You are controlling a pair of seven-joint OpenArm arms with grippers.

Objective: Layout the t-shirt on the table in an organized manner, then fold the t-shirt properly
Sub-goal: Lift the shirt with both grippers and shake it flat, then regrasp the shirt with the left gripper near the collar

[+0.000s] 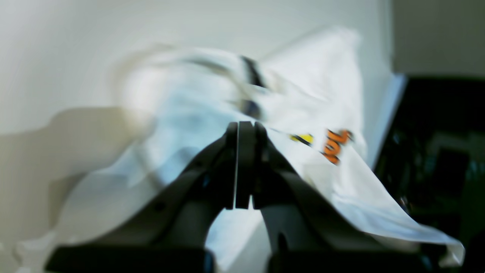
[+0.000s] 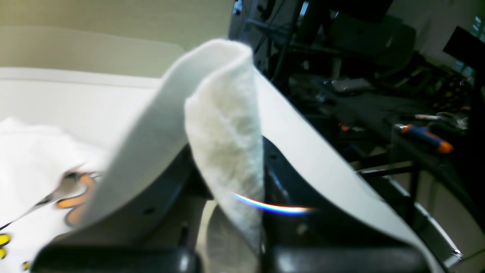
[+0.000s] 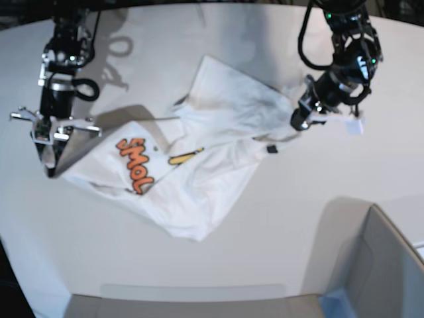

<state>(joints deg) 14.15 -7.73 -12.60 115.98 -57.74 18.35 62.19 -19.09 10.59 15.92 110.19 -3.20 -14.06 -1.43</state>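
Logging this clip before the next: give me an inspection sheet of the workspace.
Surface: white table, bare around the shirt.
Job's things: t-shirt crumpled, orange print up, not laid flat.
Clutter: grey box at the near corner.
Grippers: right gripper shut on a shirt edge; left gripper shut on the opposite edge.
Cables: black cable looped on the left arm.
Surroundings: dark workbench with tools beyond the table.
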